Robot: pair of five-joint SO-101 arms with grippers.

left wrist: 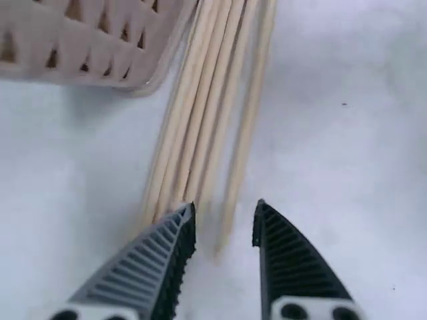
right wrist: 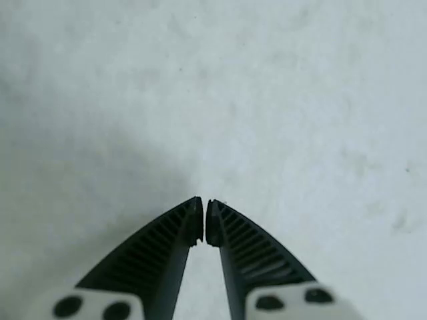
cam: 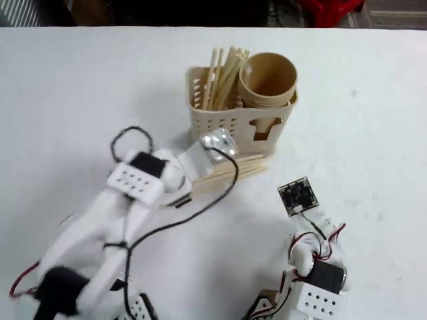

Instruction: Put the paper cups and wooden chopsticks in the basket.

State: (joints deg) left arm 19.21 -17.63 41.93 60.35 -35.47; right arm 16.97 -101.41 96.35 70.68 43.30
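Note:
A beige slotted basket [cam: 220,123] stands on the white table with several wooden chopsticks [cam: 223,73] upright in one side and stacked paper cups [cam: 268,83] in the other. More chopsticks [cam: 230,173] lie flat in a bundle just in front of it. In the left wrist view those chopsticks [left wrist: 200,127] run beside the basket wall [left wrist: 87,47], and my left gripper [left wrist: 223,217] hovers open over their near ends, holding nothing. My right gripper [right wrist: 204,217] is shut and empty above bare table; its arm [cam: 313,280] sits at the front right.
My left arm [cam: 113,213] stretches from the front left toward the basket, trailing a black cable [cam: 200,207]. The table's far edge [cam: 213,28] runs behind the basket. White tabletop [cam: 360,160] lies to the right.

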